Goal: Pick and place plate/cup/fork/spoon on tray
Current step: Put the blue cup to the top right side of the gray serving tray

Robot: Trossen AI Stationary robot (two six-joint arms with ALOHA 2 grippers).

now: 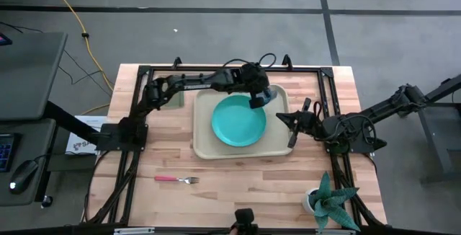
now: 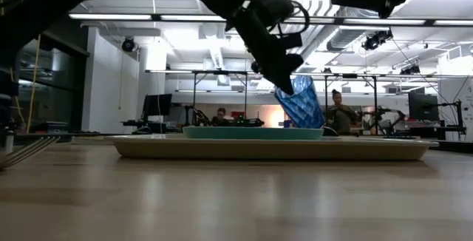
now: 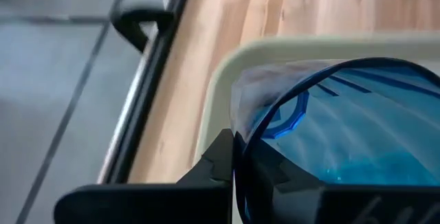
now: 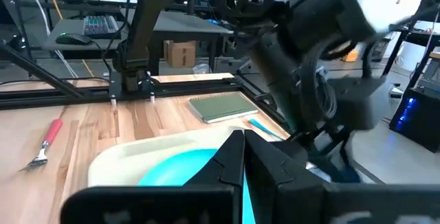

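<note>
While gripped by the left claw (image 1: pixel 258 99), the cup (image 1: pixel 263 96) is held tilted above the tray's (image 1: pixel 204 148) upper right corner, just beside the plate (image 1: pixel 238 120), which lies on the tray at frame centre. The fork (image 1: pixel 175 179) is found on the table (image 1: pixel 238 192), lower left of the tray. The right claw (image 1: pixel 293 120) is parked at the tray's right edge, fingers seemingly closed together.

You see the plate (image 1: pixel 238 120) lying in the tray (image 1: pixel 204 147). The cup (image 1: pixel 263 96) hangs over the tray's far right corner. The fork (image 1: pixel 176 179) lies on the table (image 1: pixel 238 192), nearer you than the tray.
</note>
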